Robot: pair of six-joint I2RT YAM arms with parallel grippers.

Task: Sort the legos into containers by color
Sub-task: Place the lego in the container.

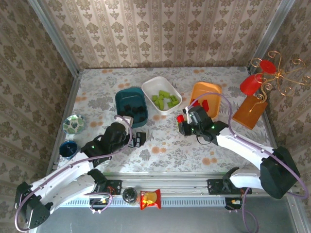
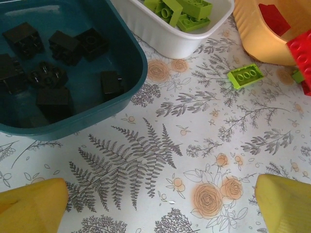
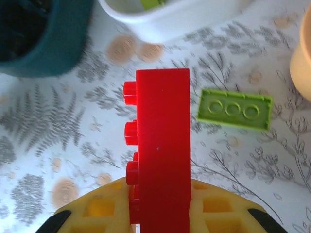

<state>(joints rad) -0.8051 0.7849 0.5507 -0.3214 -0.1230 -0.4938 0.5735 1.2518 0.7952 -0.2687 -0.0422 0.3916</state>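
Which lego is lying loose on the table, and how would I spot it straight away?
Find the white tub and the orange tub beside it. On the flowered cloth before the gap between them lies a lime green brick. Unlike the green bricks inside the white tub, it sits alone, three rings showing on top.

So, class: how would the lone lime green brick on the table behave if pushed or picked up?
The lime green brick looks like hard moulded plastic, so it is probably stiff and light. It lies flat, hollow side up, on the table, so a push should slide it, not roll it. Its low sides might slip when gripped.
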